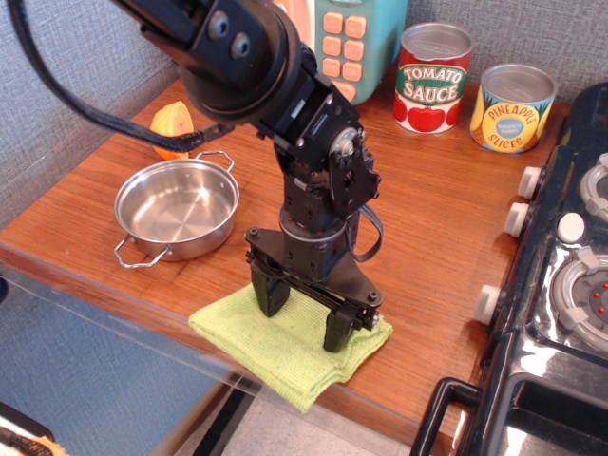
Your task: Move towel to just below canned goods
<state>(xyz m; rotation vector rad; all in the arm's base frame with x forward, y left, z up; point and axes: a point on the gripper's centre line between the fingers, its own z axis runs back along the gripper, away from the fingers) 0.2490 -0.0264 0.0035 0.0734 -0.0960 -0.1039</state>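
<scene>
The lime-green towel [285, 351] lies flat at the front edge of the wooden counter, one corner hanging over the edge. My gripper [302, 316] points straight down over the towel's far part. Its two black fingers [270, 296] are spread wide, with their tips at or just above the cloth; I cannot tell if they touch it. The red-and-white Tomato Sauce can [432, 78] and the yellow-and-blue Pineapple Slices can [512, 107] stand upright at the back right, far from the gripper.
A steel pan [177, 207] sits to the left of the gripper, with an orange piece [172, 126] behind it. A teal toy microwave [350, 40] stands at the back. A black toy stove [560, 285] fills the right side. The wooden counter [437, 209] lies bare below the cans.
</scene>
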